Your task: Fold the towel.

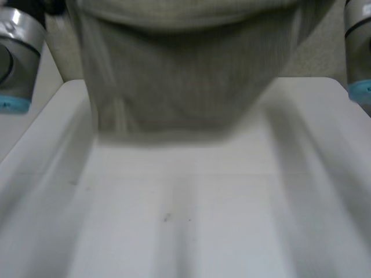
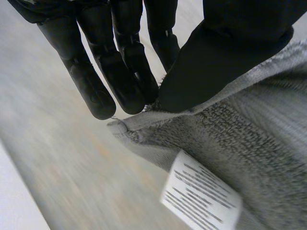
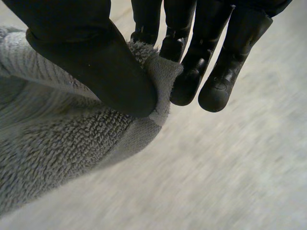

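Note:
A grey towel (image 1: 179, 81) hangs in the air in front of the head camera, its lower edge above the white table (image 1: 185, 220). In the left wrist view my left hand (image 2: 211, 62) pinches one corner of the towel (image 2: 249, 143) between thumb and fingers; a white care label (image 2: 201, 196) hangs just below that corner. In the right wrist view my right hand (image 3: 100, 72) pinches another corner of the towel (image 3: 62, 148) between thumb and fingers. Both arms are raised at either side, the left arm (image 1: 17, 58) and the right arm (image 1: 358, 52).
The white table's far edge (image 1: 301, 81) lies just behind the hanging towel. Beyond the table is a speckled wall (image 1: 324, 52). A few small dark specks (image 1: 167, 218) mark the tabletop.

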Robot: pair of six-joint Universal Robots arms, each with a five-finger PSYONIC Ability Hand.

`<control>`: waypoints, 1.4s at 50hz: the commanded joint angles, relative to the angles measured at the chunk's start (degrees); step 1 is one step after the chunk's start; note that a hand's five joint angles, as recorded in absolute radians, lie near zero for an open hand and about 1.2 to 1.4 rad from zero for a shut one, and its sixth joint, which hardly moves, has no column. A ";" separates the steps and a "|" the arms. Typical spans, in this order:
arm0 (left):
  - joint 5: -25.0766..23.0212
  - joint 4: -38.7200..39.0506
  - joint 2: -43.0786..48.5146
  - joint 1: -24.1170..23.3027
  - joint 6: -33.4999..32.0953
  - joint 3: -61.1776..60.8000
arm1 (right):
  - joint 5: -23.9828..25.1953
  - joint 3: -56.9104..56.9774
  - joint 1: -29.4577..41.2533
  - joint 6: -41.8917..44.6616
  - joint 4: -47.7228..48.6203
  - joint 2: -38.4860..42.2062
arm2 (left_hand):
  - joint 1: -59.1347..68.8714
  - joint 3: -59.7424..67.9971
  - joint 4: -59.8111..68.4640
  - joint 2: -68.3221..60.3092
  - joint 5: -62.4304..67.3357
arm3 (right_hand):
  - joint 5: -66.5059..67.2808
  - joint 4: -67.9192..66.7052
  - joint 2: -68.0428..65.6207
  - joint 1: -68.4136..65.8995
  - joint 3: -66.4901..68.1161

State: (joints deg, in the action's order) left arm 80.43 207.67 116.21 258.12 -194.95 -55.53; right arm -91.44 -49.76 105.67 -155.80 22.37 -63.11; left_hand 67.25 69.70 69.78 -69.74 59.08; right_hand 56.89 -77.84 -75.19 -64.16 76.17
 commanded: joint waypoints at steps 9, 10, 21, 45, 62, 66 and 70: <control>-0.45 -0.59 -4.50 3.00 7.04 -17.33 | 6.78 -14.12 -0.29 0.15 -11.46 -2.46 | 12.75 10.30 10.22 -10.26 10.92 | 13.11 -2.16 -4.81 -15.84 3.83; -1.32 -0.86 -4.42 3.35 6.95 -20.20 | 6.80 -14.14 -0.29 0.15 -11.48 -2.45 | 12.75 10.30 10.22 -10.26 10.92 | 13.11 -2.16 -4.81 -15.84 3.83; -4.06 -1.38 3.21 4.67 3.80 -35.95 | 8.64 -22.83 -0.72 4.44 -17.54 11.94 | 12.75 10.30 10.22 -10.26 10.92 | 13.11 -2.16 -4.81 -15.84 3.83; -8.45 -26.50 -24.07 8.89 -12.47 -50.02 | 8.47 -35.41 -2.05 12.27 -40.13 -13.26 | 12.75 10.30 10.22 -10.26 10.92 | 13.11 -2.16 -4.81 -15.84 3.83; -8.89 -40.34 -36.52 10.47 -17.57 -51.87 | 5.12 -40.33 -5.47 25.99 -50.43 -23.64 | 12.75 10.30 10.22 -10.26 10.92 | 13.11 -2.16 -4.81 -15.84 3.83; -8.89 -35.58 -29.47 9.59 -17.74 -51.26 | 5.39 -39.80 -5.03 25.20 -45.40 -18.80 | 12.75 10.30 10.22 -10.26 10.92 | 13.11 -2.16 -4.81 -15.84 3.83; -8.72 -29.27 -19.92 9.07 -17.13 -48.54 | 4.60 -35.60 -4.60 22.57 -39.53 -9.25 | 12.75 10.30 10.22 -10.26 10.92 | 13.11 -2.16 -4.81 -15.84 3.83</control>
State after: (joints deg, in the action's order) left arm 71.56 169.51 83.19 268.23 -212.61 -106.87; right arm -86.44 -89.32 100.40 -130.30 -24.84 -82.78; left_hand 67.19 69.71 69.78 -69.78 59.15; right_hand 56.89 -77.84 -75.12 -64.18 76.43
